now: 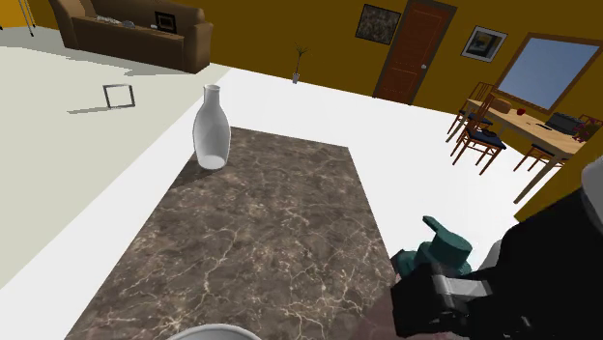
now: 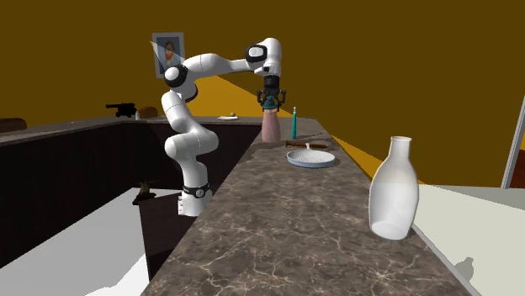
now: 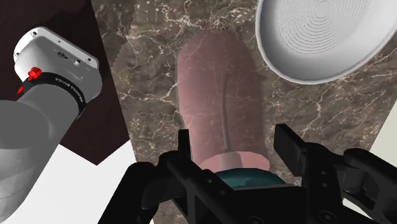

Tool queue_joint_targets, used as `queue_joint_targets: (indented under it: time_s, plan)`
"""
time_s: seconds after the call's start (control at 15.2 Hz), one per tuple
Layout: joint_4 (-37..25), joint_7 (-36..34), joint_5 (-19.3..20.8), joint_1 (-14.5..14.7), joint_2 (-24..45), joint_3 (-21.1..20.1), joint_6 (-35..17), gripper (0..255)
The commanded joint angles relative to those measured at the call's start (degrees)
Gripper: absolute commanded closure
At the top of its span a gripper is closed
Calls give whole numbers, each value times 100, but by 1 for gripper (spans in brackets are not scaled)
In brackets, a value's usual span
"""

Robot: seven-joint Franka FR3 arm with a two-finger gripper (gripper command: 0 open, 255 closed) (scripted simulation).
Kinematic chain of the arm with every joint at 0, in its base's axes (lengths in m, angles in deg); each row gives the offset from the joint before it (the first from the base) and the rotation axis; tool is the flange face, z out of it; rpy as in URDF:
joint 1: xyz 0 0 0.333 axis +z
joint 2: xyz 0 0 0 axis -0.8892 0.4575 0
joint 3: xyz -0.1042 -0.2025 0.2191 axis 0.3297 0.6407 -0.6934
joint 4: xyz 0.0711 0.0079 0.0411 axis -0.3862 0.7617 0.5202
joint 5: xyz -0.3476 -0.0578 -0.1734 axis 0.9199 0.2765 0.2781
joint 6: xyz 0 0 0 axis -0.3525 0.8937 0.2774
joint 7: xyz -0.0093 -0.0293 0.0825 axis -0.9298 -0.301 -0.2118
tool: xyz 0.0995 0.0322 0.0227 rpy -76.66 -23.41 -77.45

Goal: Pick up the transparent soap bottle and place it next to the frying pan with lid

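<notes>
One each: soap bottle; pan; vase

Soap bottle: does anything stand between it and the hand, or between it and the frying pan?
Nothing visible does. The hand hangs directly over the soap bottle, open fingers either side of its teal pump. Bare counter separates the bottle from the frying pan.

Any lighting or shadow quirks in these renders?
Shoulder view: flat, even light, the white vase casting barely a shadow on the marble counter. Second exterior view: a bright orange wedge crosses the brown wall. Wrist view: no glare; the pink soap bottle is see-through, its tube visible inside.
</notes>
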Motion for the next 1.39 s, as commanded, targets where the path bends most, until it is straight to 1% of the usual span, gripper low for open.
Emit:
queue_joint_targets:
  time_s: [0.0,0.33,0.66,1.32]
  plan:
    - [-141,-250,-132,28,-23,-197,112,255]
    - [-656,-927,-453,-1,13,-781,397,255]
    - [-1292,-1593,-734,-195,126,-1442,644,255]
    - [-365,-1525,-978,36,-205,-1535,-3,255]
